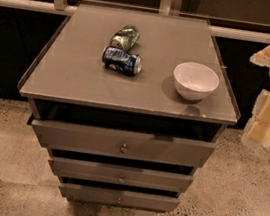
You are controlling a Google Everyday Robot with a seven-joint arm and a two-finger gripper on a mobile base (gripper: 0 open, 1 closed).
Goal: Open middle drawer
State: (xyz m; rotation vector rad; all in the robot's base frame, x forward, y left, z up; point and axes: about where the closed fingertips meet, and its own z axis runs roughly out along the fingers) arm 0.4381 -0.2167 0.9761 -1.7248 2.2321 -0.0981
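- Three grey drawers sit one under another below the cabinet top (pixel 73 78). The middle drawer (pixel 90 169) is the second one down, a slim front with a small round knob (pixel 121 179) at its centre.
- Right above it is the taller top drawer (pixel 80 137). Right below it is the bottom drawer (pixel 92 193), which looks the narrowest of the three. A dark gap shows over each front.
- On the cabinet top a green can (pixel 125 37) lies on its side toward the back. A blue can (pixel 122 60) lies on its side just in front of it, and I cannot tell whether the two touch.
- A white bowl (pixel 195 80) stands upright to the right of the cans, apart from them and near the right front corner.
- My gripper (pixel 269 117) hangs at the right edge of the view, off the cabinet's right side and well apart from the middle drawer. It is fully open and has hold of nothing.
- A speckled floor (pixel 231 205) spreads around the cabinet.
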